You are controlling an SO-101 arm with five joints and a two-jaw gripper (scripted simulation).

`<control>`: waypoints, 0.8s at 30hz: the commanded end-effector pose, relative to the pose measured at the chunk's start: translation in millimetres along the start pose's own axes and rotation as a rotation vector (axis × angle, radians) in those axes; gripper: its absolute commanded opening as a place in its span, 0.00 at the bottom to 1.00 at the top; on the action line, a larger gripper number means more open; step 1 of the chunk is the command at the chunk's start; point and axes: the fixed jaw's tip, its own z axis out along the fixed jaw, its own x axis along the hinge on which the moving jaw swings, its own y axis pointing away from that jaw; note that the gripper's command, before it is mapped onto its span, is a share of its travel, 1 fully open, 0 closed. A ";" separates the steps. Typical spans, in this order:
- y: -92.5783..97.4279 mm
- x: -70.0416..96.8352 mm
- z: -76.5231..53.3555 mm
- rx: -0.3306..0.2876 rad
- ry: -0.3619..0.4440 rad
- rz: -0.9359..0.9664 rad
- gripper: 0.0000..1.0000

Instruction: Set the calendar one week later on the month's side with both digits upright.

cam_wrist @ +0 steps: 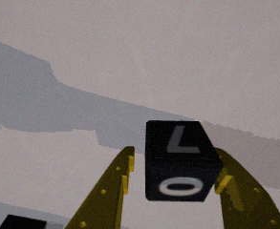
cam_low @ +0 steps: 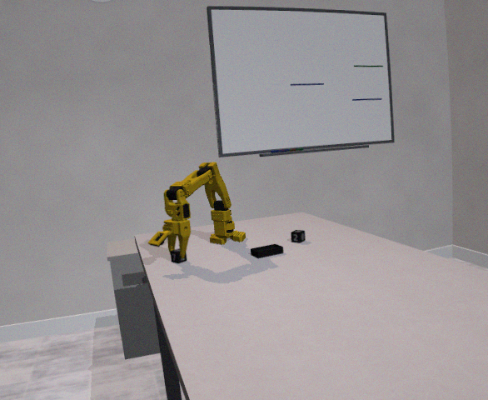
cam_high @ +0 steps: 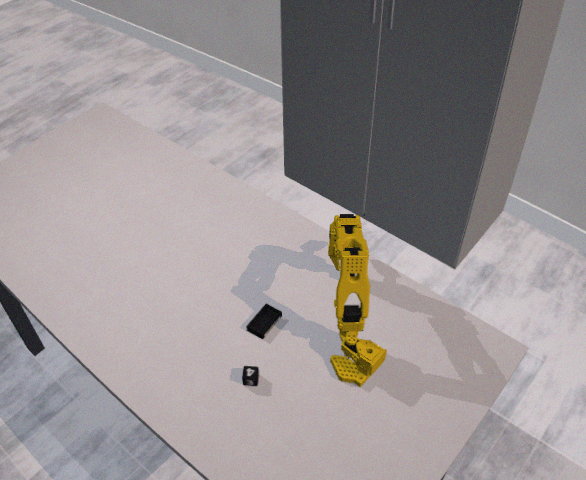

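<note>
My gripper [cam_wrist: 173, 155] points down at the table near its edge, and its fingers stand on either side of a black date cube [cam_wrist: 180, 167]. The cube rests on the table and shows a 0 on top and a turned 7 on a side face. The right finger touches the cube, while a gap remains at the left finger, so the gripper is open around it. This gripper [cam_low: 177, 251] and cube [cam_low: 176, 257] also show in the exterior view. The second cube [cam_high: 250, 375] lies alone on the table, also seen in the exterior view [cam_low: 297, 236]. The black tray [cam_high: 264, 320] lies flat and empty.
The arm's base [cam_low: 226, 234] stands at the table's far edge. The table edge runs close beside the gripper [cam_high: 355, 367]. A dark cabinet [cam_high: 386, 113] stands behind the table. A small black thing [cam_wrist: 22, 222] shows at the wrist view's bottom left.
</note>
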 end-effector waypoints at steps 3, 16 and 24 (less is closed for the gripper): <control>-2.2 -4.7 -7.0 -0.009 -0.040 -0.002 0.20; -4.6 -4.7 -7.0 -0.008 -0.040 -0.002 0.16; -4.6 -4.7 -7.0 -0.008 -0.040 -0.002 0.15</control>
